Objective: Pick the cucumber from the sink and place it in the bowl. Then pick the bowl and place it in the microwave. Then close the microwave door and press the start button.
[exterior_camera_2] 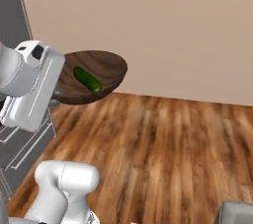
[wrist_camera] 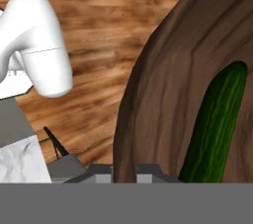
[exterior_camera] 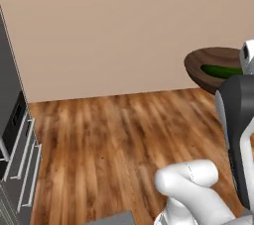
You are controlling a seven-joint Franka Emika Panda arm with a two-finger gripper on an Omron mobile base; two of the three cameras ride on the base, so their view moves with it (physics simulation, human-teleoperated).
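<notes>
The dark brown wooden bowl point(exterior_camera_2: 104, 67) hangs tilted in the air above the wooden floor. The dark green cucumber point(exterior_camera_2: 87, 79) lies inside it. My gripper point(exterior_camera_2: 57, 93) is shut on the bowl's rim at its left edge in the right base view. The left base view has the bowl point(exterior_camera: 208, 65) at the upper right with the cucumber point(exterior_camera: 221, 71) in it, partly behind my arm. In the hand view the bowl point(wrist_camera: 168, 85) rises from between my gripper point(wrist_camera: 123, 172) tips, and the cucumber point(wrist_camera: 215, 124) rests along its inner wall. The sink, the microwave, its door and the start button are out of view.
Grey cabinet fronts with drawer handles point(exterior_camera: 22, 159) stand at the left, also at the left edge of the right base view point(exterior_camera_2: 24, 144). A beige wall point(exterior_camera: 109, 30) closes the back. A corner of white marble counter point(wrist_camera: 22, 161) lies below the hand. Open wooden floor point(exterior_camera_2: 168, 149) spreads ahead.
</notes>
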